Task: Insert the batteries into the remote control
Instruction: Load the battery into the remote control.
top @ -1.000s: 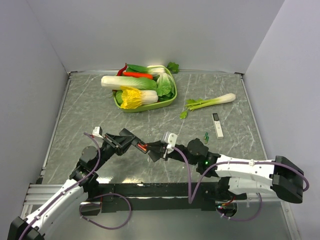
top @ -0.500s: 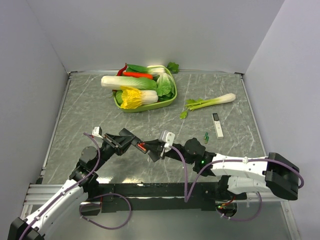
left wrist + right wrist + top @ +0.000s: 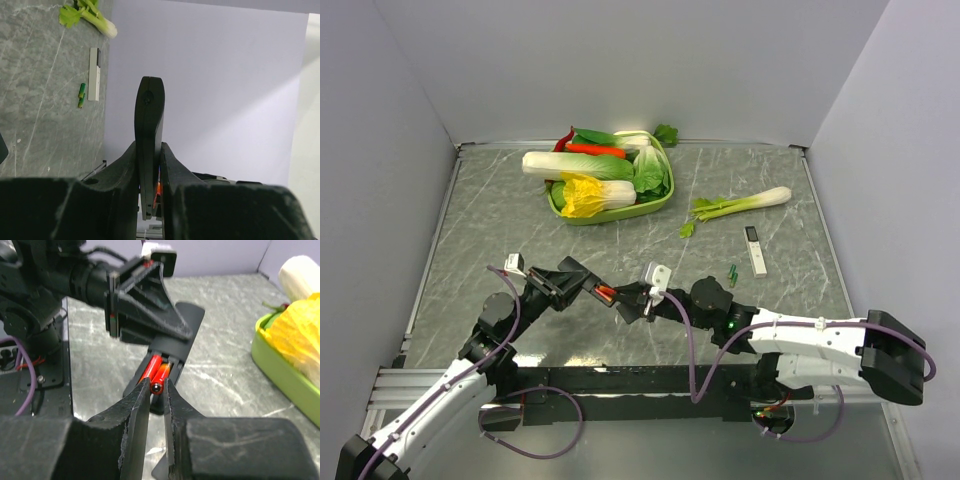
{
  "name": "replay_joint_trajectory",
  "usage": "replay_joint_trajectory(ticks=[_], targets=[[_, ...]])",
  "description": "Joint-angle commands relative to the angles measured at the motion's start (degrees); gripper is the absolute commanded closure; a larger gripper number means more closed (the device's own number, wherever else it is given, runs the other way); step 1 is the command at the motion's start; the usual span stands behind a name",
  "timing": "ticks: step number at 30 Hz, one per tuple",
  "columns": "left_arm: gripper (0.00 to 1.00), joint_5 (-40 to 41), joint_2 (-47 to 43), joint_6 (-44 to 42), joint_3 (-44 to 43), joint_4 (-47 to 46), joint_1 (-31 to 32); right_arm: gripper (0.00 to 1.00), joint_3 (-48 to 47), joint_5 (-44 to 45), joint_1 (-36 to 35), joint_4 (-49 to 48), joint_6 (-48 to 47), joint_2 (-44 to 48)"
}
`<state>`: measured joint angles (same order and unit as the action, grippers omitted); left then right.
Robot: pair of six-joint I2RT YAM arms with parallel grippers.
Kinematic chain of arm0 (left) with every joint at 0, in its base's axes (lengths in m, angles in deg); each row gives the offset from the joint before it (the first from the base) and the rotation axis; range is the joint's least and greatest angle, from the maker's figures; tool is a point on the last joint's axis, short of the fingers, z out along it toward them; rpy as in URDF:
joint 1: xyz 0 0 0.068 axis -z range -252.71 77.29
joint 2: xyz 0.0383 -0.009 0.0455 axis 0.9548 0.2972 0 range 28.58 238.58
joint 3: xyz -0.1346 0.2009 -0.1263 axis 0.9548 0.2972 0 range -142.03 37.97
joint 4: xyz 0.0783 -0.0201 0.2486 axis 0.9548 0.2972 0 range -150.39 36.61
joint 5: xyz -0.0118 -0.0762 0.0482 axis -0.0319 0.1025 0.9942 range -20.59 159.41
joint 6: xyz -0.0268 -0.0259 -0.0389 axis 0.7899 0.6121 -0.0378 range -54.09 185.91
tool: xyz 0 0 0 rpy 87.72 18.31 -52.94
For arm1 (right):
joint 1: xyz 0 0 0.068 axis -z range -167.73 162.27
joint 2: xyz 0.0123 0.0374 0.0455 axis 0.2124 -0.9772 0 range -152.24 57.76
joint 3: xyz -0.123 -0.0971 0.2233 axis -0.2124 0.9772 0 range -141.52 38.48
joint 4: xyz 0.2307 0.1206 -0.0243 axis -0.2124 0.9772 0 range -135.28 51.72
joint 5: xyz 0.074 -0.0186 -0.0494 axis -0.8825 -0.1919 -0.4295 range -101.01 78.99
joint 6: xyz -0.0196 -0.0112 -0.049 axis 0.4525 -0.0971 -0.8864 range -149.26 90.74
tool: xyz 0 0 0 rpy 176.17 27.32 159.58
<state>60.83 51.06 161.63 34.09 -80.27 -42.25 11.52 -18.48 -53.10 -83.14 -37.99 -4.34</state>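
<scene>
My left gripper (image 3: 582, 287) is shut on the black remote control (image 3: 607, 296) and holds it above the table, slot side toward the right arm. In the left wrist view the remote (image 3: 149, 120) stands edge-on between the jaws of that gripper (image 3: 149, 162). In the right wrist view the open slot of the remote (image 3: 186, 320) holds one red battery (image 3: 150, 367). My right gripper (image 3: 157, 388) is shut on a second red-orange battery (image 3: 163, 376), whose far end lies in the slot beside the first. Two green batteries (image 3: 732, 274) lie on the table to the right.
A slim white device (image 3: 755, 250) lies beside the green batteries, with a celery stalk (image 3: 740, 205) behind it. A green basket (image 3: 655, 205) full of vegetables stands at the back centre. Grey walls close in the table on three sides.
My right gripper has dipped slightly with the battery in it. The left arm and remote have stayed put.
</scene>
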Motion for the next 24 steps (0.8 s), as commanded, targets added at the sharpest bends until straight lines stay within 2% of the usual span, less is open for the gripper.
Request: replay_joint_trajectory(ticks=[1, 7, 13, 15, 24], targets=[[0.99, 1.20, -0.95, 3.95, -2.27, -6.84, 0.13, 0.77, 0.95, -2.11, -0.47, 6.58, 1.79, 0.41], [0.99, 1.28, -0.95, 3.86, -2.36, -6.75, 0.13, 0.73, -0.37, -2.73, -0.47, 8.33, 1.79, 0.23], [0.99, 1.28, -0.77, 3.77, -2.10, -7.01, 0.13, 0.57, -1.69, -2.82, -0.47, 10.79, 1.61, 1.02], [0.99, 1.28, -0.68, 3.77, -2.01, -7.19, 0.13, 0.56, -1.87, -2.56, -0.55, 11.41, 1.53, 1.72], [0.99, 1.11, -0.51, 2.90, -1.48, -7.80, 0.13, 0.30, -4.32, -1.85, -0.73, 17.29, 1.26, 5.68]])
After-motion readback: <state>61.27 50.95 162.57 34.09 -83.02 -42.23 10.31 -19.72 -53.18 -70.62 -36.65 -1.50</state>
